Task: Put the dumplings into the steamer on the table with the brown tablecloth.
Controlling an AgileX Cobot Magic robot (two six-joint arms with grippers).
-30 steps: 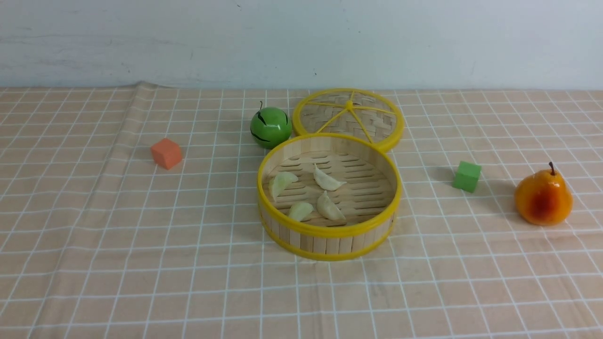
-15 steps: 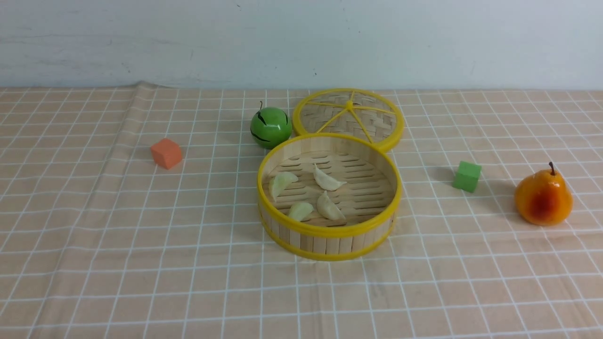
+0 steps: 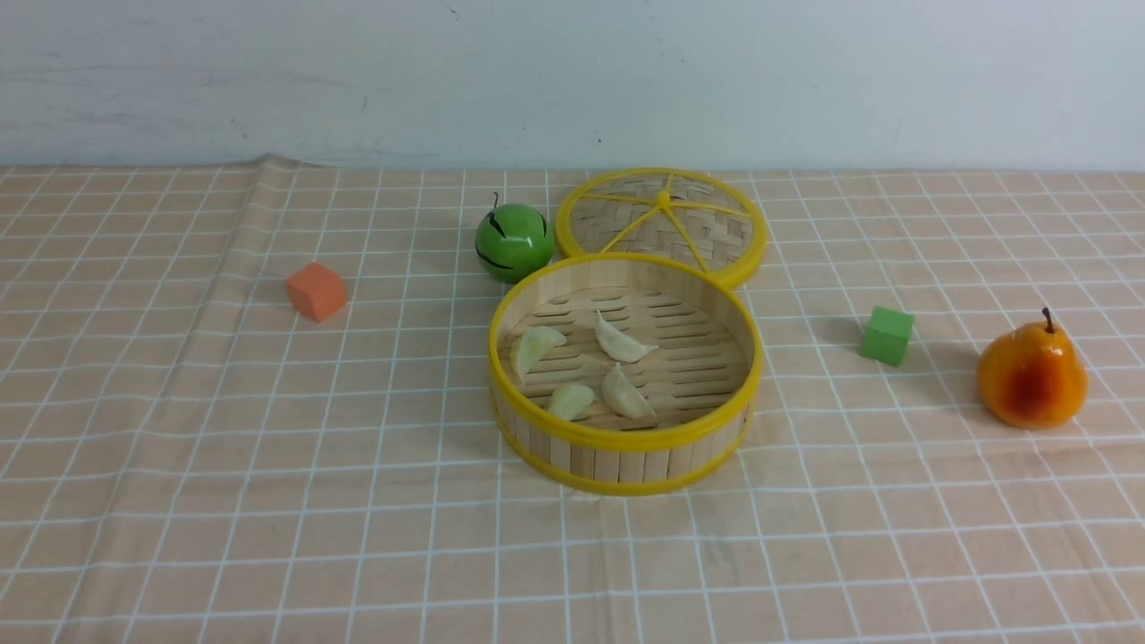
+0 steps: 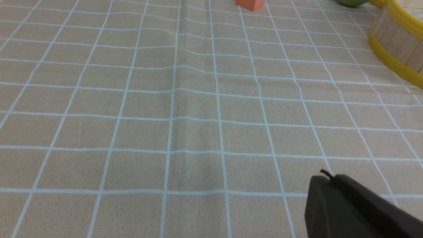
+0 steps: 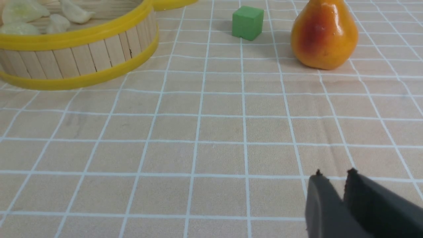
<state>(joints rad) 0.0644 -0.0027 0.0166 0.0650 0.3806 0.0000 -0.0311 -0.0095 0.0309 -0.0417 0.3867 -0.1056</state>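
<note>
Nearest the robot, both claws sit low over bare cloth and neither shows in the front view. The left claw [image 4: 325, 178] is closed and empty, its dark tips pressed together above the brown tablecloth [image 3: 268, 501]. The right claw [image 5: 333, 177] shows a narrow gap between its tips and grips nothing. From the left claw the steamer [image 3: 623, 447] lies ahead and to the right; from the right claw it lies ahead and to the left, with its yellow-rimmed wall looming closer in that wrist view, so the right arm appears the nearer one. In the middle of the surface [image 3: 134, 581], all four dumplings [image 3: 617, 344] already lie on the steamer's slatted floor, gathered in its left half, their crescents pointing various ways. None rests on the cloth, so the task looks finished and no further reach seems called for. Just beyond the steamer, the woven lid [image 3: 662, 219] lies flat, touching its far rim.
</note>
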